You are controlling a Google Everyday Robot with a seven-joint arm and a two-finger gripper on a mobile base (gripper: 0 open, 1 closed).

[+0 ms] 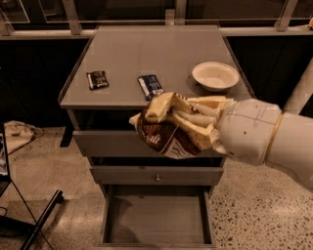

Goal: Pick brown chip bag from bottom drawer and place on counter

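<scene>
A speckled terrazzo floor (254, 215) spreads under a grey drawer cabinet (156, 175) that stands against a dark wall. Behind it, a pale horizontal rail (44, 33) carries upright posts (72, 14), with what may be glass panes (122, 9) between them. A pale pillar (301, 90) leans at the right. A crumpled light cloth (17, 134) lies on the floor at the left, near a black stand leg (41, 219). The light is dim and warm. The gripper (176, 114), clasped around the brown chip bag (159, 139), hangs before the cabinet's front.
</scene>
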